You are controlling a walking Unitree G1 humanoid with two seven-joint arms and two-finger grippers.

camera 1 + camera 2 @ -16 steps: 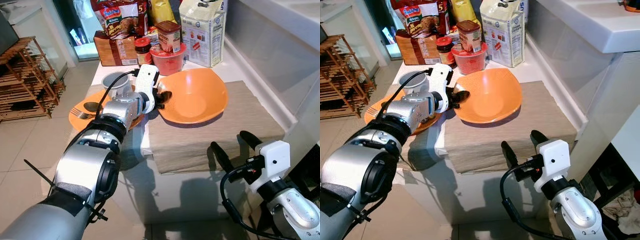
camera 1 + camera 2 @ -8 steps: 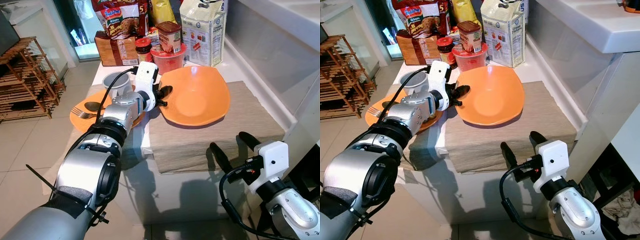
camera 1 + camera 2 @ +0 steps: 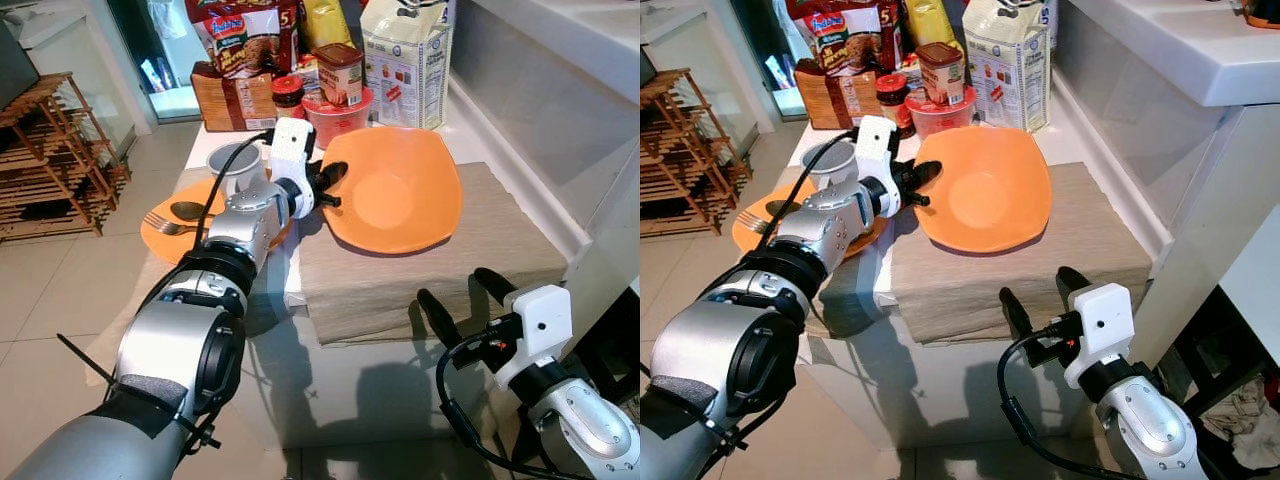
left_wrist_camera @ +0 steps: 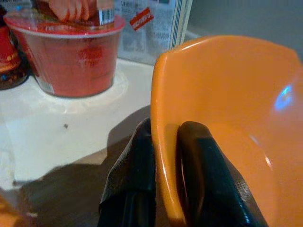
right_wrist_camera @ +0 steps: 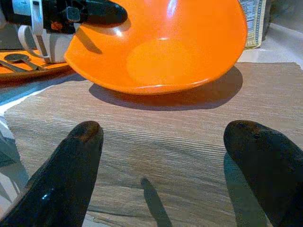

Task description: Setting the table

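On the counter's left I log an orange plate (image 3: pixel 165 235) bearing fork (image 3: pixel 160 224) and spoon (image 3: pixel 187 211), a grey cup (image 3: pixel 232 170) behind. My left gripper (image 3: pixel 327 186) pinches the orange bowl (image 3: pixel 400 195) rim (one finger inside, one outside), bowl tilted just above the beige placemat (image 3: pixel 440 270). Right gripper (image 3: pixel 465 297), fingers spread wide, hovers near the mat's front edge.

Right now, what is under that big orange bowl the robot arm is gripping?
The orange bowl, pinched at its rim by the left gripper, is held tilted just above a beige placemat. Its shadow falls on the mat; the patch directly beneath it is hidden.
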